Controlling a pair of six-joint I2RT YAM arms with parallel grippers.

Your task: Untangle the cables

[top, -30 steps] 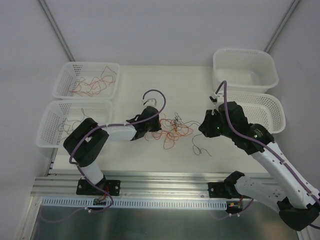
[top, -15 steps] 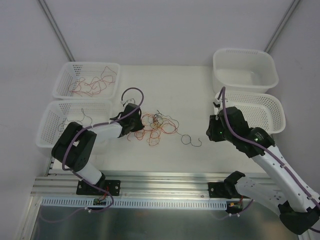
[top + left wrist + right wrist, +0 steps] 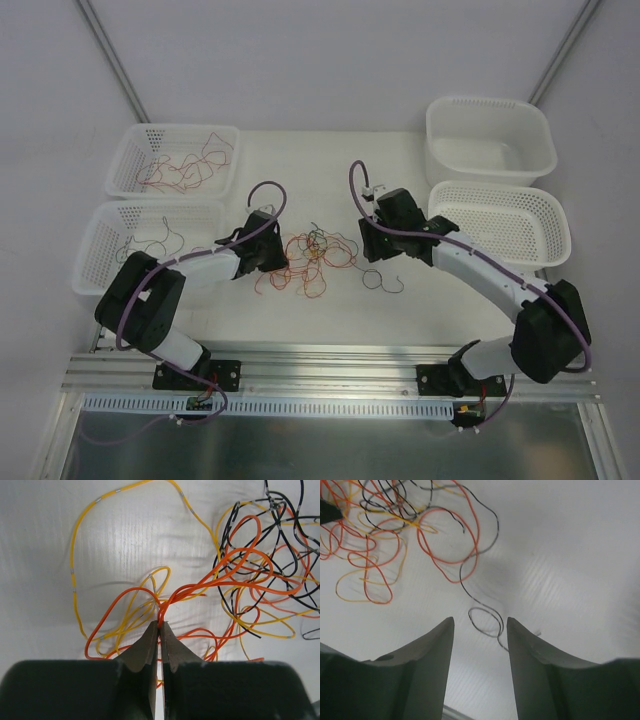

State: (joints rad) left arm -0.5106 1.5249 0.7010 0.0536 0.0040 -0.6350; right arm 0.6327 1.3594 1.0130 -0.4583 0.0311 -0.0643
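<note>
Two claws at mid-desk: left claw (image 3: 160, 630) pinching an orange cable (image 3: 169, 601); right claw (image 3: 480, 625) spread near one loose black cable (image 3: 485, 621). Between them, one tangle of cables (image 3: 315, 260): orange, black, yellow. Four baskets (image 3: 150, 204), two per side edge, left pair holding wires. White desk (image 3: 300, 160), white walls (image 3: 300, 60).

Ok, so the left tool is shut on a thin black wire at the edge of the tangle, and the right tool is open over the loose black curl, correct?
Not quite. The left tool is shut on thin orange wire, not black; the left wrist view shows it pinched between the tips. The right tool is open over the loose black curly wire, as you said.
</note>
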